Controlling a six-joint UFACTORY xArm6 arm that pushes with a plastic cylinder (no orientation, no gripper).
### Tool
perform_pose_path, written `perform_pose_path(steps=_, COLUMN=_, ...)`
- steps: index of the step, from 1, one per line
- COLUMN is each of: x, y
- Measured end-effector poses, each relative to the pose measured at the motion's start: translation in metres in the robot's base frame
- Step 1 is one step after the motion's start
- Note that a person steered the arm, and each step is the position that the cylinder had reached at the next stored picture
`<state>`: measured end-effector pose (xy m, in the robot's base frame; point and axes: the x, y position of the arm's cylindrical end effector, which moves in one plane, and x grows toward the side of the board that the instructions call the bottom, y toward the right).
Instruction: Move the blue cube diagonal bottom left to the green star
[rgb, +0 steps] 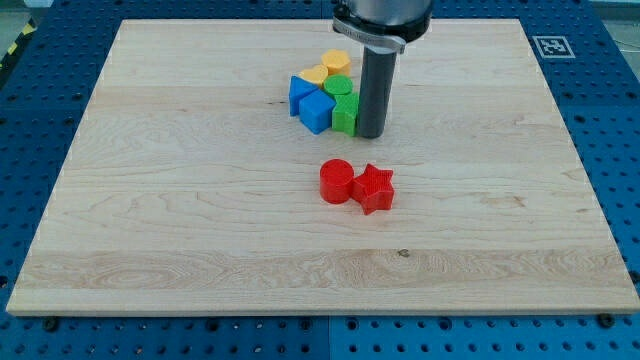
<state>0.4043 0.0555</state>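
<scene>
Two blue blocks lie in a tight cluster near the view's top centre: one (300, 92) at the cluster's left and one (317, 111) just below and right of it. The lower one is the cube. A green block (345, 115), apparently the star, touches the lower blue block's right side. A second, rounder green block (338, 86) sits just above it. My tip (371, 134) rests on the board right against the right side of the lower green block, at the cluster's right edge.
Two yellow blocks (316, 73) (336, 61) sit at the top of the cluster. A red cylinder (337, 182) and a red star (374, 188) lie touching each other below the cluster. The wooden board (150, 200) rests on a blue perforated table.
</scene>
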Motion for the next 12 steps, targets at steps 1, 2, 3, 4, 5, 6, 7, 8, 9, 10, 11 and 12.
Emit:
perform_pose_path(steps=1, x=-0.007, y=0.001)
perform_pose_path(steps=2, x=-0.022, y=-0.001)
perform_pose_path(steps=3, x=-0.058, y=-0.022)
perform_pose_path(steps=4, x=-0.065, y=-0.027)
perform_pose_path(steps=5, x=-0.055, y=-0.01)
perform_pose_path(steps=6, x=-0.025, y=-0.01)
perform_pose_path(steps=7, x=-0.02, y=-0.04)
perform_pose_path(steps=8, x=-0.044, y=-0.082)
perform_pose_path(steps=9, x=-0.073, y=-0.089)
perform_pose_path(steps=10, x=-0.073, y=-0.09)
perform_pose_path(steps=11, x=-0.089, y=-0.113)
perform_pose_path(steps=12, x=-0.101, y=-0.144)
